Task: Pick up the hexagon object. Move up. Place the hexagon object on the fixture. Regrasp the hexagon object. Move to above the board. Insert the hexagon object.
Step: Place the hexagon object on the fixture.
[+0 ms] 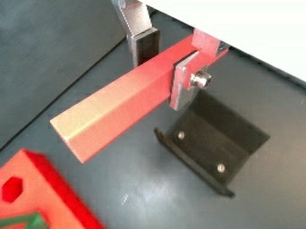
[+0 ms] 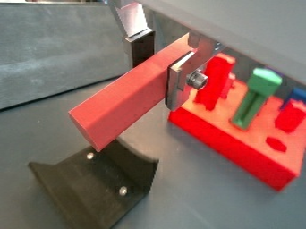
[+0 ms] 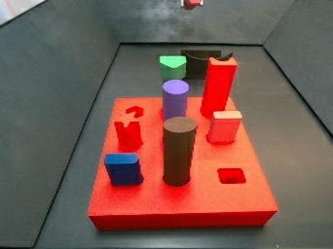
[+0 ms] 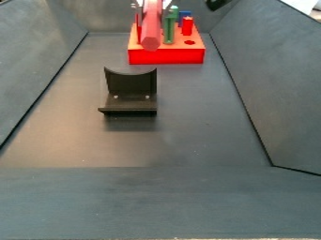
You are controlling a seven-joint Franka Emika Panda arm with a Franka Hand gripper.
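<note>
In a side view, the fixture [image 4: 128,91] stands left of centre on the dark floor, nothing resting in it. Up and to the right, the hexagon object [image 4: 150,23] hangs in the air, clamped between the silver fingers [image 1: 184,77] of the hand [image 1: 164,59], in front of the board [image 4: 167,49] at the top. In a wrist view, the rod [image 2: 134,95] slants above the fixture [image 2: 96,183], with the board [image 2: 239,134] at the right.

gripper [image 1: 164,55]: its body is running off the frame edge in both wrist views; in a side view only a blurred speck is showing
hexagon object [image 1: 120,106]: one of its six-sided ends is showing
board [image 2: 239,143]: the frame edge is cutting it off
fixture [image 3: 202,56]: pegs are partly hiding it
</note>
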